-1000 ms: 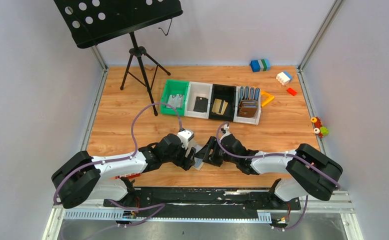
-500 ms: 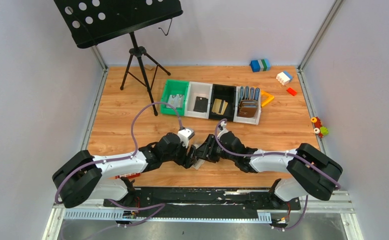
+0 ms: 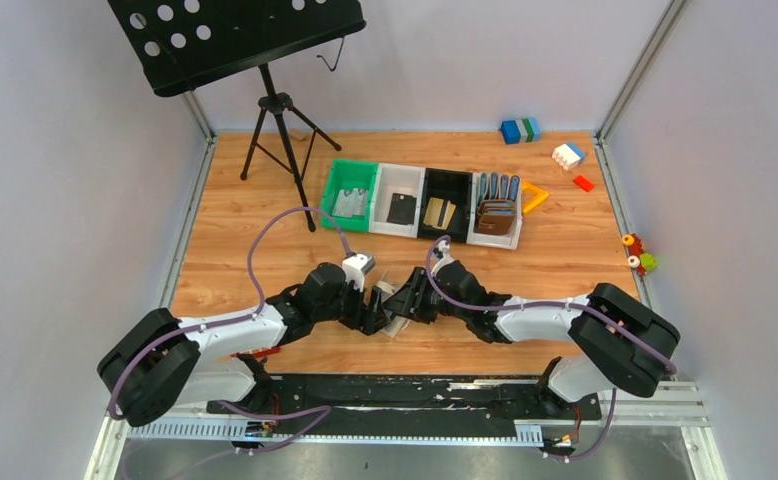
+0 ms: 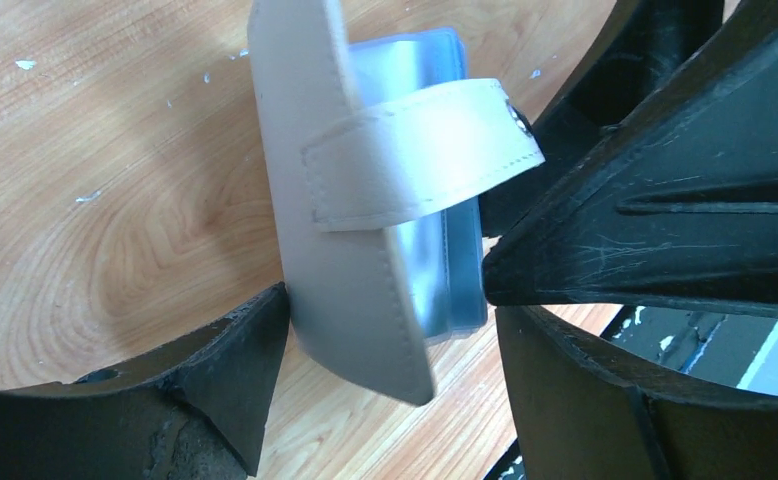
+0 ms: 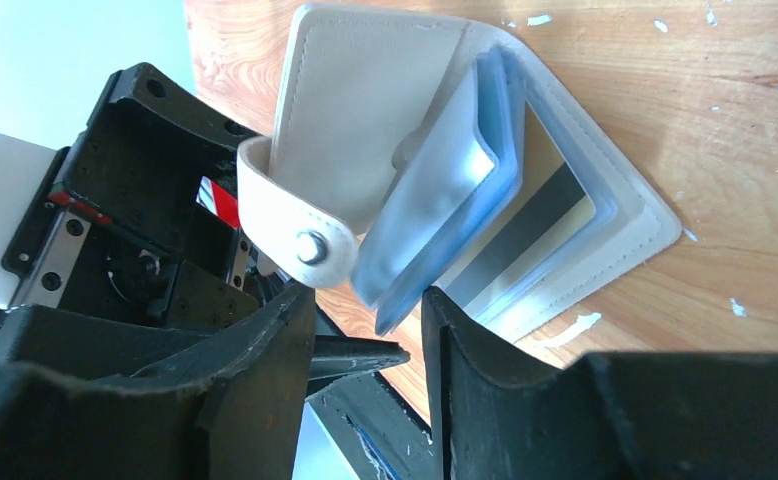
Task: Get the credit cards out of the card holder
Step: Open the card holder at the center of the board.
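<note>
Teamwork shows near the 6 o'clock edge of the wooden counter (image 3: pixel 265 260), where the small pale grey-beige folding card holder (image 5: pixel 365 110) lies fanned open between both arms. The left pincer (image 4: pixel 390 330) straddles it with jaws wide and one finger against the cover, seemingly to brace it. Whether it truly pinches I cannot tell. The right pincer (image 5: pixel 370 310), about half open, has a corner of the light-blue plastic sleeves (image 5: pixel 435 190) between its tips, not visibly clamped, probably to peel them back. A gold credit card (image 5: pixel 550 215) with a dark stripe sits in the sleeves. The loose strap tab (image 5: pixel 300 230) hangs right by that pincer and could snag.

At 12 o'clock a row of small bins (image 3: pixel 378 200) holds a silvery card (image 3: pixel 350 203), a black card (image 3: pixel 401 209), a gold card (image 3: pixel 439 213) and brown wallets (image 3: pixel 496 215). The black music stand (image 3: pixel 275 110) at 11 o'clock is well apart.
</note>
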Tool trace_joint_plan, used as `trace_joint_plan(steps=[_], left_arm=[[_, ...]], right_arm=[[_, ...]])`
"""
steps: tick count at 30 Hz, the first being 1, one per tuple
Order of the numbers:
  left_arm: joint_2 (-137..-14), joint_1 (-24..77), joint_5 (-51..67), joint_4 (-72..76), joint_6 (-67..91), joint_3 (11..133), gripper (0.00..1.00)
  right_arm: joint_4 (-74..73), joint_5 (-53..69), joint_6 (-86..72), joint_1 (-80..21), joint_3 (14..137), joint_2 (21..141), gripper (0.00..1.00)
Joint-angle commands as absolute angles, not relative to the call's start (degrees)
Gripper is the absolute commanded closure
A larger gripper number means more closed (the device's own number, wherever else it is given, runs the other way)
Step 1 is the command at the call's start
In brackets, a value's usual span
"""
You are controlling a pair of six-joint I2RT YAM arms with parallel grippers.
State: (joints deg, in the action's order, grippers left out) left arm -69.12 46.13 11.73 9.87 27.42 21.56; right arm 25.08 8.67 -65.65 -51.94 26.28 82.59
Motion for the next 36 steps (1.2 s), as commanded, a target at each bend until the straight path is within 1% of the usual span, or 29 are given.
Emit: trace_joint_plan(steps=[1, 6, 7, 10, 16, 19, 26, 27, 29, 31, 35, 36], left_arm=[[-67.6, 44.9, 15.4, 13.2, 29.6, 21.2, 0.17], [-68.7, 43.6, 16.7, 14.4, 30.2, 21.1, 0.20], [-69.2, 42.9, 17.6, 15.8, 31.5, 20.7, 0.25], [-69.7, 42.2, 18.1, 16.6, 32.3, 20.6, 0.31], [-70.5, 41.1, 18.5, 16.7, 32.4, 20.4, 0.43], [-70.5, 40.1, 19.1, 17.2, 32.6, 19.9, 0.44], [-70.2, 37.7, 22.3, 19.6, 33.8, 18.0, 0.45], [-70.4, 37.4, 23.0, 20.3, 34.1, 17.8, 0.45], [-70.9, 36.3, 24.6, 22.5, 35.1, 17.1, 0.45], [-71.7, 35.4, 26.0, 24.0, 35.8, 16.6, 0.47], [-72.8, 34.5, 27.0, 25.3, 36.2, 16.0, 0.48], [-72.9, 34.3, 27.1, 25.8, 36.4, 15.8, 0.48]], right_arm=[[25.9, 8.9, -64.8, -52.2, 28.7, 83.6, 0.56], [26.1, 9.1, -64.7, -52.2, 28.9, 83.7, 0.56], [26.1, 9.1, -64.7, -52.2, 29.0, 83.8, 0.56], [26.1, 9.1, -64.5, -52.2, 29.1, 83.9, 0.55], [26.1, 8.9, -64.0, -52.2, 28.9, 83.4, 0.49], [25.4, 8.4, -63.4, -52.2, 28.9, 83.2, 0.46], [24.2, 7.3, -62.9, -52.1, 28.9, 83.3, 0.46], [24.3, 7.2, -62.7, -52.1, 28.9, 83.2, 0.44], [24.4, 7.1, -62.1, -52.1, 28.9, 82.9, 0.38], [23.9, 6.6, -61.9, -52.0, 28.6, 82.2, 0.36], [22.8, 5.1, -61.8, -52.0, 28.1, 80.5, 0.36], [22.5, 4.8, -61.8, -52.0, 27.9, 80.1, 0.38]])
